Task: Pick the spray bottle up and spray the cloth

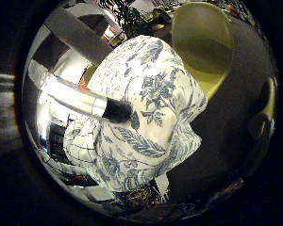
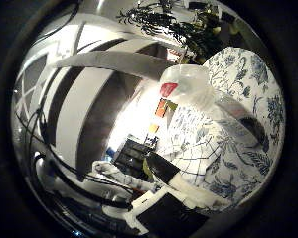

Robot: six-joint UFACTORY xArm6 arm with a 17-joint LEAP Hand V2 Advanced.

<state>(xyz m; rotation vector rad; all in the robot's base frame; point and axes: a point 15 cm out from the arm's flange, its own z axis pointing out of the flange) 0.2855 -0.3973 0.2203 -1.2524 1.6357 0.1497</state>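
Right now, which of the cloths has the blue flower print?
The big crumpled cloth beside the yellow-green object has blue flowers and leaves; the other cloth next to it is white with thin dark grid lines.

No text, label, number or sign can be read in either view. The white cloth printed with blue flowers and leaves (image 1: 151, 113) carries only its pattern, and the red patch on the clear plastic spray bottle (image 2: 188, 87) is too blurred to show any lettering.
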